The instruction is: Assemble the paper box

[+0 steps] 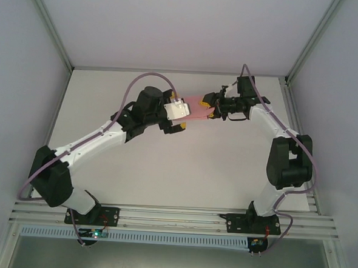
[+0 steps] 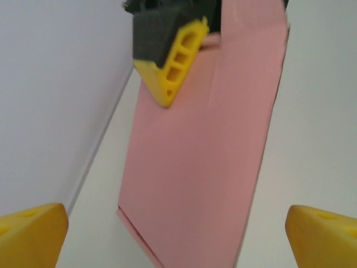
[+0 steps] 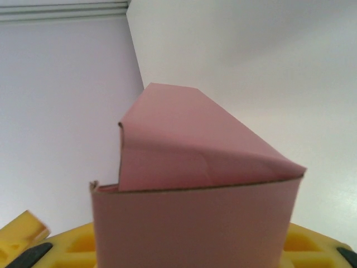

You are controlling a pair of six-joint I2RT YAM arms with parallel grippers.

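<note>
Paper box (image 1: 198,109) is clamped in my right pincer (image 1: 209,107); my left pincer (image 2: 178,230) is spread apart, the box between its fingers, untouched.

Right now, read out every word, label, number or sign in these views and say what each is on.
None can be read.
The paper box is plain pink, and the yellow fingers carry no marking.
The small boards at the arm bases are too small to read.
</note>
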